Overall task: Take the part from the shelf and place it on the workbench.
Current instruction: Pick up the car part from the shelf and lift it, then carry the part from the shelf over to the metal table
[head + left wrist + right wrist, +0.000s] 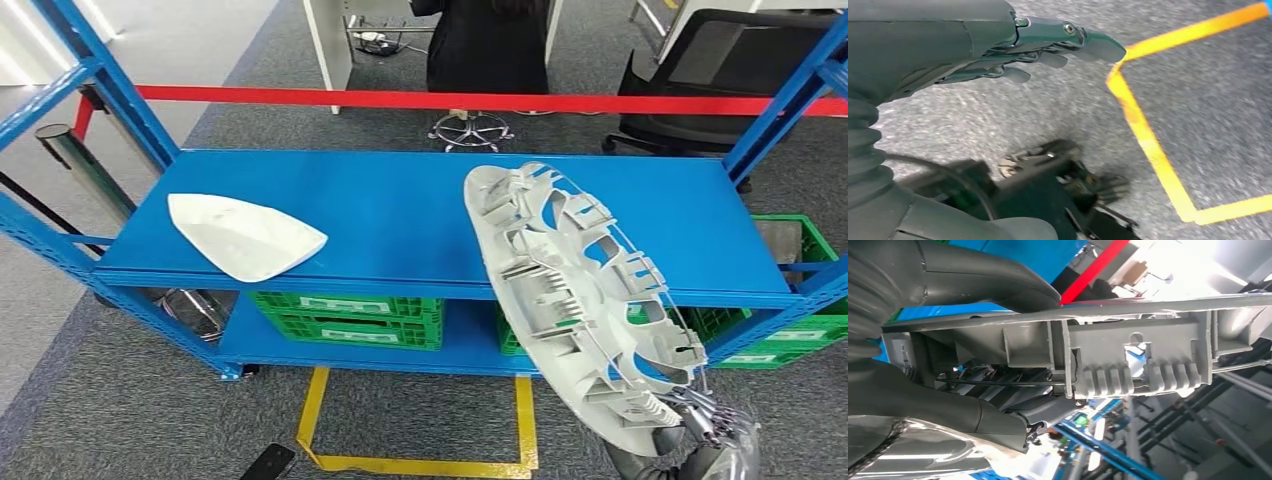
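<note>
Bottom right of the head view, the right hand [705, 425] grips the low end of the long grey ribbed part [575, 290], which slants up toward frame centre, lifted in front of the blue shelf [400, 215]. The left hand [1048, 47] hangs over grey carpet beside yellow floor tape [1148, 145], fingers extended, holding nothing. Left on the shelf, a white shell piece [243, 236]. Behind, red barrier tape [450, 100].

Grey ribbed part [570, 290]; white shell [243, 235]; blue shelf [400, 215]; green crates [345, 320]; yellow floor tape [420, 462]
</note>
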Robot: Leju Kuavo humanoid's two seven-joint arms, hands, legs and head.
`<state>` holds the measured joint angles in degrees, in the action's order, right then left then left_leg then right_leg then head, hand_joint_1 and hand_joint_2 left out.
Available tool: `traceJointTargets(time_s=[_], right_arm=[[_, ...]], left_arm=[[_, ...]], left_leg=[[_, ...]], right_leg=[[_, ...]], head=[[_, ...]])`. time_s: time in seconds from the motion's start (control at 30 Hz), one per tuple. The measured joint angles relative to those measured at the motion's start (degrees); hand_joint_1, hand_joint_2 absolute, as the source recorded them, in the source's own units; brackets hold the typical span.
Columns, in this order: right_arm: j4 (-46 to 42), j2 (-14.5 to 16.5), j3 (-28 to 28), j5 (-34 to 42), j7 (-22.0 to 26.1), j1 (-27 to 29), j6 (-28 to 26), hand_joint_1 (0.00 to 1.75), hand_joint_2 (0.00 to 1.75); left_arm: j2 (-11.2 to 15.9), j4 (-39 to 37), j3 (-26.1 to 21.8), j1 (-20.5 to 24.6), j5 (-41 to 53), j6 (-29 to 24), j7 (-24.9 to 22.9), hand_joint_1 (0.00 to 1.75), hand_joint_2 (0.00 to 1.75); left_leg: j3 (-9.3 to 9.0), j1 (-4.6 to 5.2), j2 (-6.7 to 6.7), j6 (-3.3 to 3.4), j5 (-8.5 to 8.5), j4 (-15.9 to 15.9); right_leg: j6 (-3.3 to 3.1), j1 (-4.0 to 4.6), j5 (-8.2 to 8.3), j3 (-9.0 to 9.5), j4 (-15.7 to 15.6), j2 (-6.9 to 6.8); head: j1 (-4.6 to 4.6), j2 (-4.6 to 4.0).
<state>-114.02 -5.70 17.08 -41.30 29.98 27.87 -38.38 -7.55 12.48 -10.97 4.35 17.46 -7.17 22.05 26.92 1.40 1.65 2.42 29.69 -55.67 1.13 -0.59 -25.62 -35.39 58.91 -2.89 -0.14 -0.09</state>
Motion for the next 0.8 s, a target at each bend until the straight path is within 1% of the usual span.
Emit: traceJointTargets(time_s=[0.03, 0.07, 0.1, 0.13, 0.17, 0.2, 0.23, 0.27, 0.3, 0.33, 0.37, 0.4, 0.43, 0.47, 0.5, 0.53, 0.57, 0.6, 0.63, 0.67, 0.7, 0.73, 0.77, 0.8], right_arm=[[-0.13, 0.00, -0.14, -0.12, -0.08, 0.17, 0.00, 1.75, 1.75], [-0.22, 0.00, -0.27, -0.22, -0.12, 0.29, 0.00, 1.75, 1.75], [-0.28, 0.00, -0.38, -0.30, -0.16, 0.36, 0.00, 1.75, 1.75], [-0.32, 0.00, -0.43, -0.37, -0.20, 0.41, 0.00, 1.75, 1.75], [-0.33, 0.00, -0.44, -0.43, -0.28, 0.46, 0.00, 1.75, 1.75], [-0.34, 0.00, -0.45, -0.45, -0.39, 0.54, 0.00, 1.75, 1.75], [-0.34, 0.00, -0.46, -0.45, -0.49, 0.62, 0.00, 1.75, 1.75], [-0.35, 0.00, -0.48, -0.46, -0.56, 0.68, 0.00, 1.75, 1.75], [-0.37, 0.00, -0.50, -0.46, -0.58, 0.68, 0.00, 1.75, 1.75], [-0.39, 0.00, -0.51, -0.47, -0.58, 0.69, 0.00, 1.75, 1.75], [-0.42, 0.00, -0.52, -0.48, -0.60, 0.73, 0.00, 1.75, 1.75], [-0.44, 0.00, -0.55, -0.49, -0.61, 0.81, 0.00, 1.75, 1.75], [-0.46, 0.00, -0.60, -0.50, -0.62, 0.91, 0.00, 1.75, 1.75], [-0.46, 0.00, -0.65, -0.51, -0.64, 1.00, 0.00, 1.75, 1.75], [-0.47, 0.00, -0.69, -0.52, -0.64, 1.03, 0.00, 1.75, 1.75], [-0.50, 0.00, -0.73, -0.52, -0.64, 1.07, 0.00, 1.75, 1.75], [-0.56, 0.00, -0.77, -0.52, -0.64, 1.12, 0.00, 1.75, 1.75], [-0.62, 0.00, -0.83, -0.51, -0.64, 1.17, 0.00, 1.75, 1.75], [-0.68, 0.00, -0.90, -0.52, -0.64, 1.25, 0.00, 1.75, 1.75], [-0.71, 0.00, -0.95, -0.53, -0.69, 1.28, 0.00, 1.75, 1.75], [-0.71, 0.00, -0.99, -0.56, -0.81, 1.26, 0.00, 1.75, 1.75], [-0.71, 0.00, -1.02, -0.61, -1.03, 1.24, 0.00, 1.75, 1.75], [-0.71, 0.00, -1.04, -0.68, -1.32, 1.22, 0.00, 1.75, 1.75], [-0.71, 0.00, -1.08, -0.78, -1.66, 1.19, 0.00, 1.75, 1.75]], left_arm=[[-0.03, -0.04, -0.02, -0.04, 0.03, 0.01, -0.04, 0.00, 1.75], [-0.07, -0.07, -0.04, -0.06, 0.08, 0.04, -0.07, 0.00, 1.75], [-0.13, -0.09, -0.07, -0.05, 0.11, 0.08, -0.10, 0.00, 1.75], [-0.22, -0.10, -0.08, -0.06, 0.14, 0.12, -0.11, 0.00, 1.75], [-0.32, -0.11, -0.09, -0.09, 0.15, 0.15, -0.13, 0.00, 1.75], [-0.41, -0.13, -0.09, -0.14, 0.15, 0.15, -0.14, 0.00, 1.75], [-0.45, -0.14, -0.09, -0.19, 0.15, 0.15, -0.14, 0.00, 1.75], [-0.48, -0.16, -0.10, -0.21, 0.15, 0.15, -0.15, 0.00, 1.75], [-0.49, -0.17, -0.11, -0.18, 0.15, 0.15, -0.15, 0.00, 1.75], [-0.50, -0.17, -0.12, -0.08, 0.16, 0.15, -0.15, 0.00, 1.75], [-0.50, -0.17, -0.13, 0.00, 0.16, 0.15, -0.15, 0.00, 1.75], [-0.50, -0.18, -0.14, 0.06, 0.17, 0.15, -0.16, 0.00, 1.75], [-0.50, -0.19, -0.15, 0.06, 0.17, 0.15, -0.17, 0.00, 1.75], [-0.47, -0.21, -0.17, -0.06, 0.16, 0.15, -0.19, 0.00, 1.75], [-0.45, -0.24, -0.18, -0.21, 0.16, 0.15, -0.21, 0.00, 1.75], [-0.44, -0.26, -0.19, -0.35, 0.16, 0.15, -0.22, 0.00, 1.75], [-0.44, -0.28, -0.20, -0.43, 0.17, 0.15, -0.23, 0.00, 1.75], [-0.48, -0.30, -0.20, -0.40, 0.18, 0.15, -0.24, 0.00, 1.75], [-0.50, -0.31, -0.20, -0.34, 0.19, 0.15, -0.24, 0.00, 1.75], [-0.52, -0.31, -0.20, -0.28, 0.20, 0.16, -0.24, 0.00, 1.75], [-0.53, -0.31, -0.20, -0.26, 0.19, 0.17, -0.23, 0.00, 1.75], [-0.54, -0.31, -0.20, -0.27, 0.18, 0.21, -0.22, 0.00, 1.75], [-0.54, -0.31, -0.21, -0.28, 0.17, 0.26, -0.22, 0.00, 1.75], [-0.52, -0.30, -0.23, -0.26, 0.16, 0.30, -0.20, 0.00, 1.75]], left_leg=[[0.50, -0.18, -0.37, 0.20, -0.89, 0.47], [1.18, -0.38, -0.74, 0.37, -1.81, 0.82], [2.03, -0.37, -1.13, 0.50, -2.55, 0.83], [2.97, -0.40, -1.50, 0.62, -3.24, 0.77], [3.93, -0.42, -1.93, 0.56, -3.96, 0.67], [4.91, -0.47, -2.35, 0.42, -4.64, 0.55], [5.88, -0.55, -2.81, 0.22, -5.27, 0.37], [6.86, -0.68, -3.33, -0.05, -5.86, 0.09], [7.73, -0.79, -3.87, -0.37, -6.37, -0.33], [8.57, -0.82, -4.39, -0.69, -6.79, -0.89], [9.29, -0.81, -4.96, -1.01, -7.32, -1.39], [9.82, -0.78, -5.50, -1.30, -7.85, -1.73], [10.26, -0.79, -6.11, -1.64, -8.44, -1.89], [10.58, -0.91, -6.75, -1.97, -9.00, -1.89], [10.91, -0.98, -6.76, -2.30, -8.73, -2.16], [11.38, -1.08, -6.22, -2.65, -7.39, -3.20], [12.00, -1.18, -5.21, -2.96, -5.04, -5.24], [12.73, -1.29, -3.88, -3.30, -1.84, -8.44], [13.36, -1.52, -2.97, -3.63, 1.13, -12.27], [13.68, -1.74, -2.45, -3.92, 3.02, -15.82], [13.48, -1.96, -2.20, -4.14, 3.54, -18.32], [12.52, -2.14, -2.07, -4.28, 2.70, -19.08], [10.72, -2.26, -1.85, -4.32, 1.10, -17.92], [7.97, -2.31, -1.24, -4.22, -0.39, -14.89]], right_leg=[[0.32, -0.01, -1.42, -0.48, 0.84, 0.51], [0.60, -0.03, -3.89, -1.25, 2.85, 1.24], [0.86, -0.06, -6.82, -2.11, 5.80, 2.01], [1.03, -0.09, -9.38, -2.90, 9.30, 2.39], [1.20, -0.11, -10.79, -3.24, 12.35, 2.55], [1.36, -0.16, -10.77, -2.85, 13.88, 2.63], [1.50, -0.21, -9.67, -1.56, 13.55, 2.70], [1.61, -0.33, -8.04, 0.80, 11.13, 3.00], [1.67, -0.53, -6.94, 3.82, 7.31, 3.99], [1.62, -0.69, -6.61, 6.95, 3.05, 5.26], [1.42, -0.77, -6.89, 9.15, -0.26, 6.31], [1.13, -0.75, -7.51, 10.21, -2.17, 6.98], [0.70, -0.59, -7.77, 10.35, -2.83, 6.78], [0.14, -0.62, -7.58, 9.78, -2.72, 6.02], [-0.36, -0.66, -7.24, 9.35, -2.67, 5.25], [-0.92, -0.70, -6.77, 8.94, -2.68, 4.43], [-1.34, -0.76, -6.24, 8.43, -2.73, 3.58], [-1.57, -0.61, -5.72, 7.83, -2.68, 2.77], [-1.71, -0.51, -5.15, 7.13, -2.66, 1.94], [-1.71, -0.44, -4.58, 6.38, -2.60, 1.10], [-1.66, -0.40, -4.03, 5.67, -2.50, 0.26], [-1.57, -0.39, -3.48, 4.95, -2.34, -0.55], [-1.45, -0.39, -2.96, 4.23, -2.12, -1.30], [-1.28, -0.38, -2.48, 3.58, -1.88, -1.98]], head=[[0.03, 0.00], [0.07, 0.00], [0.07, 0.00], [0.06, 0.00], [0.07, 0.00], [0.04, 0.00], [0.06, 0.00], [0.06, 0.00], [0.07, 0.00], [0.08, 0.00], [0.08, 0.00], [0.09, 0.00], [0.11, 0.00], [0.11, 0.00], [0.12, 0.00], [-0.04, 0.00], [-0.28, 0.00], [-0.49, 0.00], [-0.71, 0.00], [-0.77, 0.00], [-0.77, 0.00], [-0.79, 0.00], [-0.79, 0.00], [-0.80, 0.00]])
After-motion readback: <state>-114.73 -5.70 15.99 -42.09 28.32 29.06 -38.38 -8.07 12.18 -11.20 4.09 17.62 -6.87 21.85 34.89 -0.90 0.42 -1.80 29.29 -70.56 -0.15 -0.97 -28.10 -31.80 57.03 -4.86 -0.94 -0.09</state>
